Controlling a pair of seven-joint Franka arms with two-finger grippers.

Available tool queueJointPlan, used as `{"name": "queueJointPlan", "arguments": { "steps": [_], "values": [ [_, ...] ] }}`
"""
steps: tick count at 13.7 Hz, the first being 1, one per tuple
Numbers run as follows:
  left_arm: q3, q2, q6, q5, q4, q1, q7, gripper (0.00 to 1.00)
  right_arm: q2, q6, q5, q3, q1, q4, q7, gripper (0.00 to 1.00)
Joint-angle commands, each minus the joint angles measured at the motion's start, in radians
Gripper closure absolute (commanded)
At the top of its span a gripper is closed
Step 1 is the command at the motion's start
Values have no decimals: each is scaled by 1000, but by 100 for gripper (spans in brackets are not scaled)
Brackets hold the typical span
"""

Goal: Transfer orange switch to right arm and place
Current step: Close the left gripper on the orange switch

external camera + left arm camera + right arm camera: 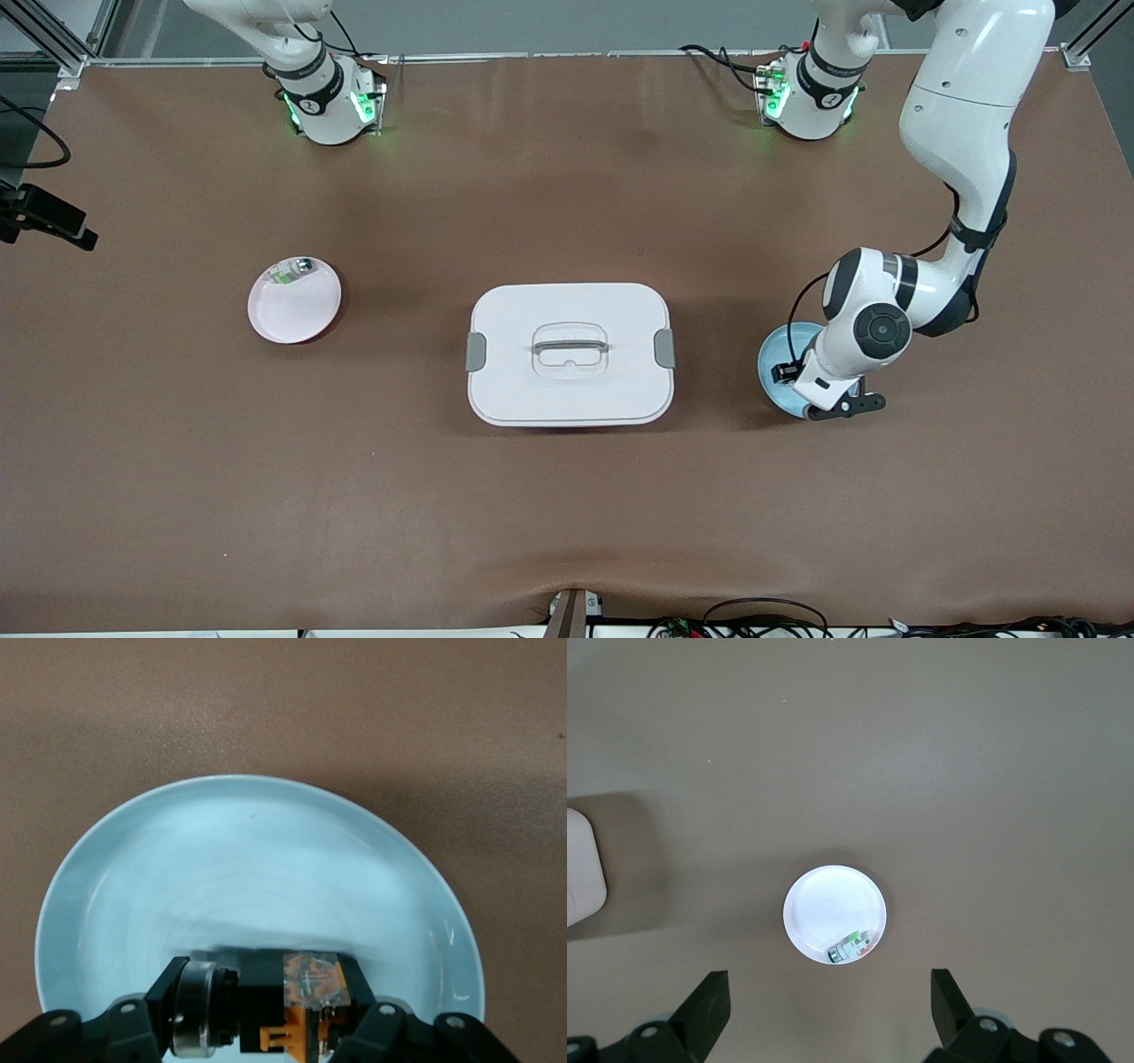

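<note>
You had the left gripper (266,1032) down in the blue plate (780,350), at the left arm's end of the table and at about three o'clock from the white lidded box (569,354). In the left wrist view its fingers (133,1028) were closed on the orange switch (306,1001), which sat low in the plate with its orange end showing between the jaws; whether it was clear of the plate's surface I could not tell. So the step in hand looked like the pickup itself, with the grasp just made and the lift not yet begun.

Farther from the front camera than that plate, at about nine o'clock from the box and toward the right arm's end, the pink plate (294,300) held the small white-grey piece with the green mark (288,272) near its rim. The right gripper (828,1010) waited high over that plate with its fingers spread wide and nothing between them.

For your next move, I judged you would need a straight lift off the blue plate, then a carry toward the middle over the box, with the switch turned so a free end was offered to the right arm's open jaws.
</note>
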Motion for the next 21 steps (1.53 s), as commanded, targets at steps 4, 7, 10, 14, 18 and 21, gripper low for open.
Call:
{"name": "queueJointPlan", "arguments": {
  "steps": [4, 7, 10, 14, 18, 21],
  "values": [
    [-4, -8, 1, 10, -2, 1, -20, 87, 2, 4, -7, 6, -5, 2, -5, 0],
    [-4, -30, -10, 10, -1, 5, -18, 86, 2, 4, -8, 6, -5, 2, -4, 0],
    [-14, -53, -46, -10, 7, 11, -23, 86, 3, 4, -8, 6, -5, 2, -5, 0],
    [-14, -96, -85, -58, 13, 16, -14, 86, 3, 4, -8, 6, -3, 2, -5, 0],
    [-14, -149, -148, -136, 18, 31, -20, 86, 3, 7, -8, 6, -3, 2, -5, 0],
    [-14, -215, -207, -203, 16, 36, -33, 86, 5, 7, -8, 6, -3, 2, -5, 0]
  ]
}}
